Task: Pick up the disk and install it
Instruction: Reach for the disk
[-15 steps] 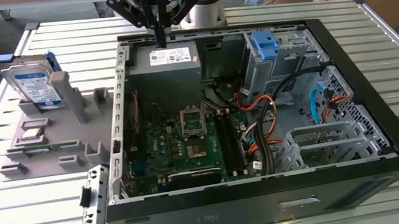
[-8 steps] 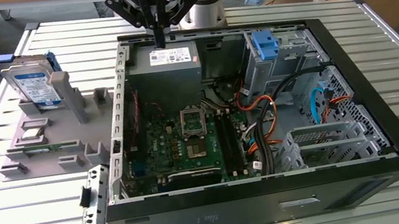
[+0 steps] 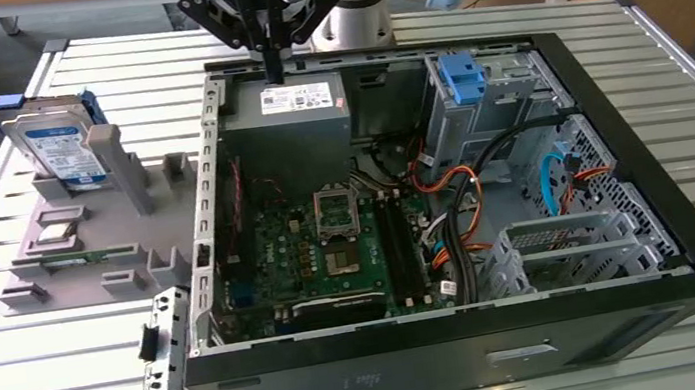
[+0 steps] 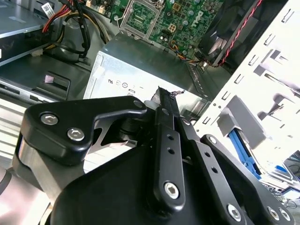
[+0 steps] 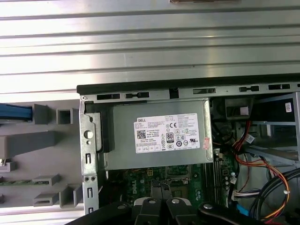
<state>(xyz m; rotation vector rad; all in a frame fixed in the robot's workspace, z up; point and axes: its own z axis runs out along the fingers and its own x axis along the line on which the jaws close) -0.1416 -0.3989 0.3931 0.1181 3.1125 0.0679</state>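
Silver flat disk (image 3: 56, 148) (blue-railed) on grey stand (image 3: 89, 274), black gripper (image 3: 274, 73) closed

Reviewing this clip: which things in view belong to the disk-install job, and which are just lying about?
Job in hand:
- disk, standing in the grey fixture
- gripper, shut and empty, above the power supply
- open computer case

Lying about:
- power supply
- motherboard
- memory stick on the fixture
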